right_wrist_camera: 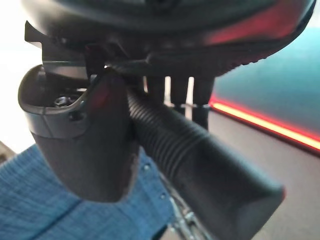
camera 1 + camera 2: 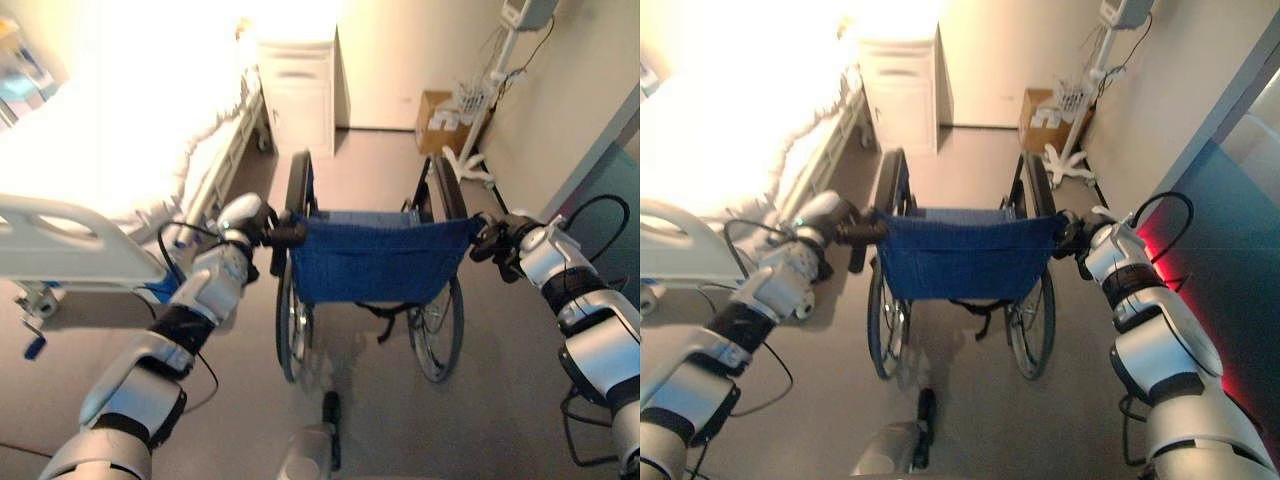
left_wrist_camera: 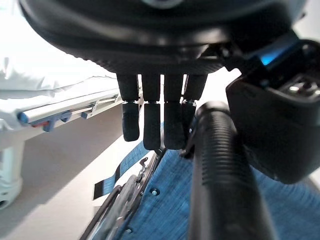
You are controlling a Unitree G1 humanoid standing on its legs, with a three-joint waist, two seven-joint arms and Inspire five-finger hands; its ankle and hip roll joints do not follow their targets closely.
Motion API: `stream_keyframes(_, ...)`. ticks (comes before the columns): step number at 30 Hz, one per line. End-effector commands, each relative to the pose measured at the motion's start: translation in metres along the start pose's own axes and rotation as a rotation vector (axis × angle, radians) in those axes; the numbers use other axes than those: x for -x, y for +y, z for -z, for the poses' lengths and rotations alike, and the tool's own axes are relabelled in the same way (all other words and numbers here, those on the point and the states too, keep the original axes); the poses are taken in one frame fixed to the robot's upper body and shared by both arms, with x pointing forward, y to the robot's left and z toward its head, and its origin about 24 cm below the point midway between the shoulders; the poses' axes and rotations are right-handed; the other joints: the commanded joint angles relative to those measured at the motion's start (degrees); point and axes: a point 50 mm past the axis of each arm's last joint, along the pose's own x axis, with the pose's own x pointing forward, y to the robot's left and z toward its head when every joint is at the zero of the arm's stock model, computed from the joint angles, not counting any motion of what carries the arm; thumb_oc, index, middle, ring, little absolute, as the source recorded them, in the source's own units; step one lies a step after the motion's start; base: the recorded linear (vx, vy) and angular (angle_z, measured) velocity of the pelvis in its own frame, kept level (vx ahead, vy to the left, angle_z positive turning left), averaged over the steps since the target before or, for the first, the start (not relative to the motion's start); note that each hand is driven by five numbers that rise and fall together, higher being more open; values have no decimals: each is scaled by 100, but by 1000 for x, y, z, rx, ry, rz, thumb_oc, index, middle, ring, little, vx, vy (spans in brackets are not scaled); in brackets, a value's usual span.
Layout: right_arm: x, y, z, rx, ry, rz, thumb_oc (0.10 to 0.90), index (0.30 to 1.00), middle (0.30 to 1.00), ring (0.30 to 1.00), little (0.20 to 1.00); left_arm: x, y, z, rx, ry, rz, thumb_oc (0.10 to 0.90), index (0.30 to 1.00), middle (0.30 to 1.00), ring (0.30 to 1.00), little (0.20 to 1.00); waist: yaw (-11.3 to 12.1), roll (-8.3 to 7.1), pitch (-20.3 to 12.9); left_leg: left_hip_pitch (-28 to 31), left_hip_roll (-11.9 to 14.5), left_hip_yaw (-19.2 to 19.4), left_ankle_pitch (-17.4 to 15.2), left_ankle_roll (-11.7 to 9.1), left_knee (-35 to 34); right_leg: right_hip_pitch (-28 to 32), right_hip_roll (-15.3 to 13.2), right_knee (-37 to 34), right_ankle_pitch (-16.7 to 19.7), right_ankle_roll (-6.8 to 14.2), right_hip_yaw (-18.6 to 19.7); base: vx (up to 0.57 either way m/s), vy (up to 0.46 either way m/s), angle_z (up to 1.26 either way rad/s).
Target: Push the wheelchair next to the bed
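Left push handle (image 3: pixel 220 180): ribbed black grip, closest to my wrist camera; it lay in my left hand (image 3: pixel 165 65), fingers (image 3: pixel 152 125) curled down over its far side, thumb (image 3: pixel 272 125) on the near side. Held so, I judged, to steer from behind.
Right push handle (image 1: pixel 200 160): same ribbed grip, clasped in my right hand (image 1: pixel 150 65), thumb (image 1: pixel 85 140) wrapped across it, fingers behind.
Wheelchair (image 2: pixel 372 262): blue fabric backrest facing me, seat empty, both large wheels on the grey floor (image 2: pixel 480 420), pointing away from me down the room.
Hospital bed (image 2: pixel 110 170): white bedding, side rail (image 2: pixel 70 245) nearest me; stood to the left of the wheelchair, near but apart from it.
Bedside cabinet (image 2: pixel 297 90): white, at the head of the bed, ahead of the wheelchair.
Monitor stand (image 2: pixel 1085 100): wheeled pole against the far wall, right of the path.
Cardboard box (image 2: pixel 440 122): beside that stand.
Progress: my judgement, chair gripped and roughly level with the bed's foot; more forward travel needed alongside it.
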Motion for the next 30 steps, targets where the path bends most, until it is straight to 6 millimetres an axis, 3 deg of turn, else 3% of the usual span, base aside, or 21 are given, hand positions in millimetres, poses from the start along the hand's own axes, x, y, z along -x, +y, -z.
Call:
stream_keyframes(1,40,43,-121,331,-618,-55,400,300,300,300,300,10,-73,17,28,35,291,400,300,300,300,300,554,8,484,-44,-171,-5,479,608,-163,48,395,308,1036,-57,-57,433,91,-34)
stream_keyframes(4,40,51,-123,312,-641,-65,400,300,300,300,300,8,-70,19,4,48,284,400,300,300,300,300,703,-121,397,71,-291,-122,474,743,-356,184,123,829,1392,255,-250,395,105,-33)
stream_keyframes(6,40,51,-124,299,-642,-49,400,300,300,300,300,4,-68,14,-8,47,274,400,300,300,300,300,687,-216,311,133,-477,-204,382,869,-463,133,47,1345,1922,540,-88,320,148,-5)
stream_keyframes(8,38,51,-119,285,-627,-40,400,300,300,300,300,2,-70,8,-8,42,278,400,300,300,300,300,595,-194,251,231,-587,-358,292,921,-500,-166,-22,1686,2362,663,5,358,141,34)
stream_keyframes(10,37,50,-118,280,-623,-35,400,300,300,300,300,1,-72,4,-7,43,284,400,300,300,300,300,508,-177,267,380,-631,-487,229,900,-506,-409,-265,1586,2410,638,-92,351,34,44)
stream_keyframes(12,37,47,-121,284,-632,-28,400,300,300,300,300,0,-74,3,-1,50,278,400,300,300,300,300,393,-36,312,603,-502,-619,179,826,-531,-867,-446,1377,2361,549,-188,280,-65,33)
stream_keyframes(13,39,44,-125,285,-641,-16,400,300,300,300,300,-2,-72,1,8,55,265,400,300,300,300,300,270,42,434,896,-444,-780,73,770,-527,-1322,-665,1165,2462,506,-188,300,-210,12)
stream_keyframes(14,41,38,-129,278,-647,-2,400,300,300,300,300,-5,-66,0,16,56,251,400,300,300,300,300,136,60,557,1119,-410,-929,-100,738,-472,-1825,-942,817,2921,528,-162,400,-330,-1)
stream_keyframes(15,42,33,-130,272,-647,8,400,300,300,300,300,-7,-59,-3,18,51,243,400,300,300,300,300,31,-19,676,1252,-486,-1044,-329,741,-371,-2136,-1188,421,3299,628,-54,344,-310,-5)
stream_keyframes(16,43,30,-131,267,-646,13,400,300,300,300,300,-8,-56,-4,18,47,240,400,300,300,300,300,-21,-54,730,1300,-521,-1119,-471,746,-286,-2238,-1258,149,3392,681,25,421,-330,-10)
stream_keyframes(17,44,23,-131,259,-637,24,400,300,300,300,300,-9,-49,-6,16,32,237,400,300,300,300,300,-135,-83,832,1404,-545,-1329,-767,716,-51,-2439,-1323,-626,3419,745,178,370,-241,17)
stream_keyframes(20,46,15,-130,263,-614,26,400,300,300,300,300,-7,-53,-5,19,11,251,400,300,300,300,300,-228,-72,823,1507,-522,-1558,-1128,654,302,-2524,-1398,-1425,3450,850,248,533,-228,69)
stream_keyframes(24,46,22,-125,278,-587,-6,400,300,300,300,300,0,-74,5,12,22,301,400,300,300,300,300,-271,-162,715,1609,-596,-1785,-1454,630,670,-2369,-1332,-1330,3422,814,448,577,-211,95)
stream_keyframes(26,41,23,-112,291,-558,-30,400,300,300,300,300,6,-93,12,30,41,321,400,300,300,300,300,-425,-178,588,1791,-482,-2002,-1588,573,754,-2317,-1115,-870,3090,760,845,583,-227,124)
stream_keyframes(27,40,23,-111,290,-557,-32,400,300,300,300,300,7,-94,13,34,44,319,400,300,300,300,300,-433,-174,582,1805,-466,-2010,-1589,563,751,-2320,-1107,-810,3069,755,859,400,-182,106)
stream_keyframes(28,40,21,-109,292,-550,-35,400,300,300,300,300,7,-97,15,47,51,316,400,300,300,300,300,-459,-175,566,1968,-294,-2038,-1536,428,637,-2347,-1105,-310,2999,752,831,351,-219,85)
stream_keyframes(30,43,17,-113,318,-564,-23,400,300,300,300,300,5,-91,16,40,56,268,400,300,300,300,300,-496,-183,645,2021,-32,-1847,-1184,227,488,-2284,-1074,-255,2992,682,632,375,-285,65)
